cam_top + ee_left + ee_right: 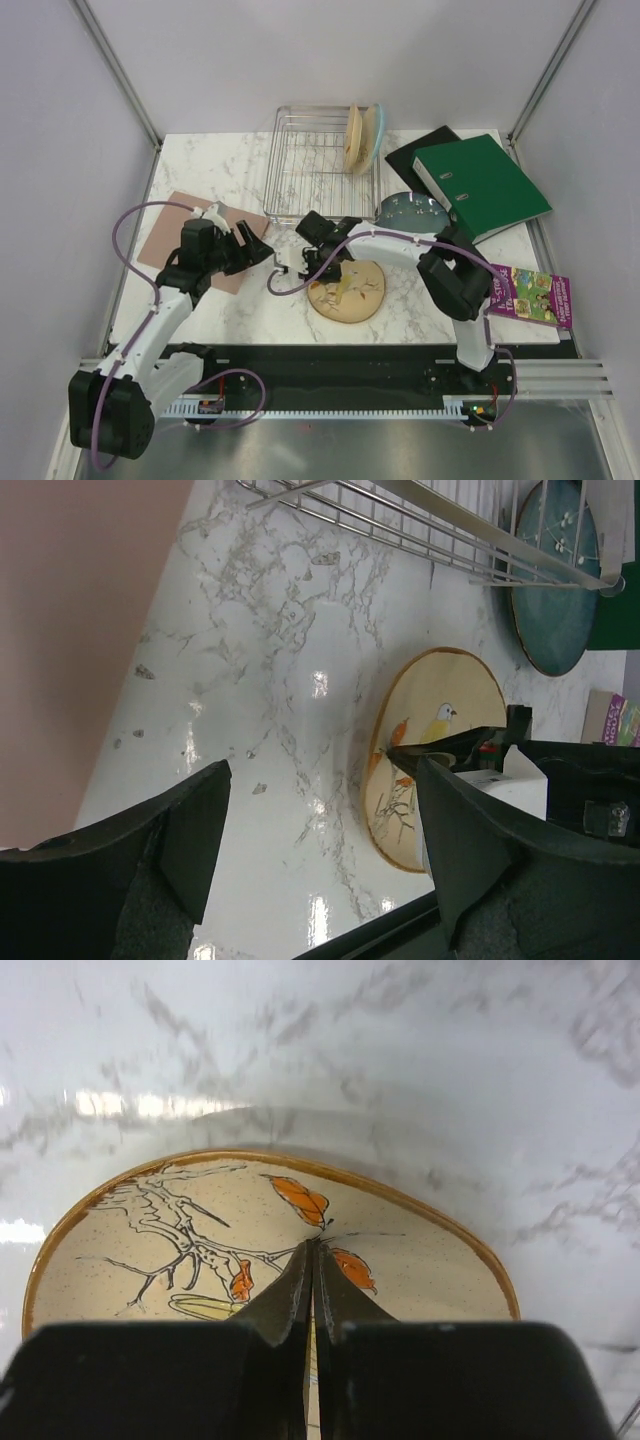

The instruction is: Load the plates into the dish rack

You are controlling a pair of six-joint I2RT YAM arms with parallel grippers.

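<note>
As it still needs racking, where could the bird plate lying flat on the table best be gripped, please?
Probably the rim of the bird plate, from its left side facing the open left tool: lying flat, it offers only that edge.

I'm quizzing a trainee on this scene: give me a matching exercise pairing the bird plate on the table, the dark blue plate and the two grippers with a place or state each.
1 bird plate
2 dark blue plate
3 left gripper
4 right gripper

A open, above the table
B beside the green binder
C shut, tips at the bird plate
D lying flat under the right gripper

Pairs: 1-D, 2-B, 3-A, 4-C
</note>
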